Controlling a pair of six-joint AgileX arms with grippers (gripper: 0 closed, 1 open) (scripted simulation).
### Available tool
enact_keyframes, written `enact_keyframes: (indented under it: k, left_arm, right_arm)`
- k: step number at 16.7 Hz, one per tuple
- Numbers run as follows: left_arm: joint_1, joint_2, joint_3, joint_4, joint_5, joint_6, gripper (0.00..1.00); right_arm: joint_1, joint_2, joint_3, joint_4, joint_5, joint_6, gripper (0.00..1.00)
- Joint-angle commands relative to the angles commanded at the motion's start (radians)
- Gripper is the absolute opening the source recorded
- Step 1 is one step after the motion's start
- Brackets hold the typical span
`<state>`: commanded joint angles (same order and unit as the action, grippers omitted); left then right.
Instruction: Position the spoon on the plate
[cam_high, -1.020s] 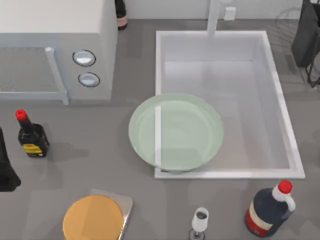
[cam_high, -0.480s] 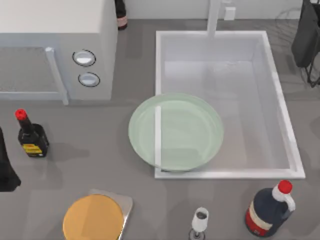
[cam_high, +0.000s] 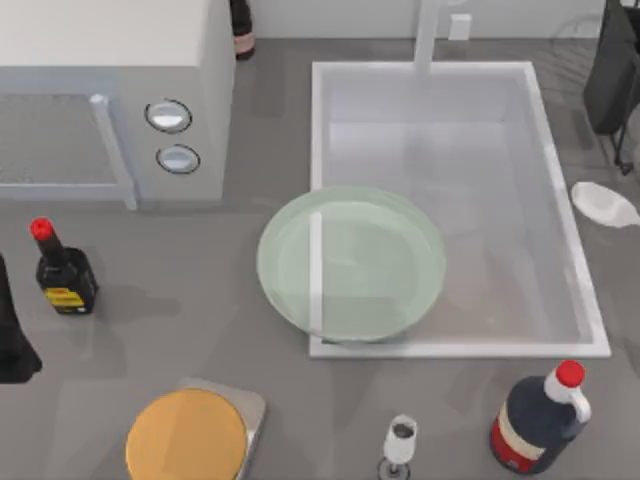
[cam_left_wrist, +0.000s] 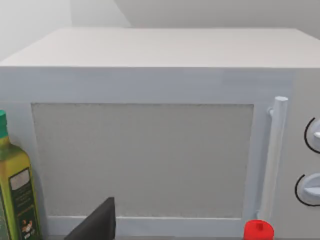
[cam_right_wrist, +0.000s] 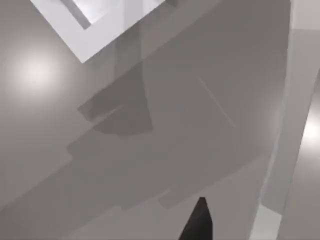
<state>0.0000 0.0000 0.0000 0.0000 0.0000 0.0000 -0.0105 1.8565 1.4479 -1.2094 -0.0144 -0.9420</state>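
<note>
1. Change since half a second ago: the bowl of the white spoon (cam_high: 603, 204) has come into the top view at the worktop's right edge. It sits just outside the sink's (cam_high: 568, 240) right rim, and its handle runs out of frame. Everything else is unmoved.
2. The plate (cam_high: 350, 262) is bare. It straddles the sink's left rim near the front-left corner, well apart from the spoon.
3. The right gripper (cam_right_wrist: 198, 223) shows as a dark tip above bare worktop near a sink corner. I cannot tell whether it is spread or closed, or whether it holds the spoon.
4. The left gripper (cam_left_wrist: 95, 224) faces the microwave (cam_left_wrist: 150, 150) door at the worktop's left edge, and its state cannot be told either.
5. Open room: the sink basin between the spoon and the plate is unobstructed.
6. Along the front edge stand an orange disc (cam_high: 187, 436), a small white cup (cam_high: 401, 437) and a dark red-capped jug (cam_high: 535, 420).
7. Labels: the small dark bottle (cam_high: 65, 277) by the left edge has a yellow label, and the green-capped oil bottle (cam_left_wrist: 14, 200) has a pale one. Neither is legible.
</note>
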Motion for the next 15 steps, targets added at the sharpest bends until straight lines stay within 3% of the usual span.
enact_keyframes:
  k: [9,15]
  left_arm:
    - [0.000,0.000,0.000,0.000,0.000,0.000,1.00]
    - [0.000,0.000,0.000,0.000,0.000,0.000,1.00]
  right_arm:
    - [0.506,0.533,0.755,-0.170,-0.004,-0.015,0.00]
    - [0.652,0.658,0.922,-0.197,0.004,-0.010,0.00]
